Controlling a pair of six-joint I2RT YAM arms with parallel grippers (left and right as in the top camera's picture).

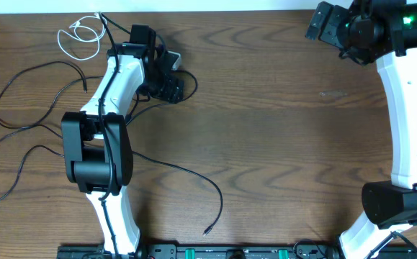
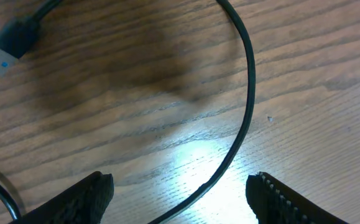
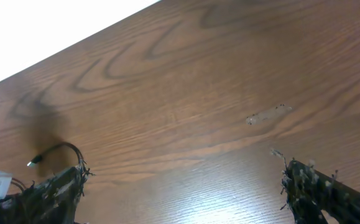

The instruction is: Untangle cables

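Wooden table: left end effector spread astride a black cord, apparently untouched; right end effector wide apart.

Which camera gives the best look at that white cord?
The overhead view: the white cord shows in full there, looped, at the picture's upper left. Neither wrist view clearly shows it.
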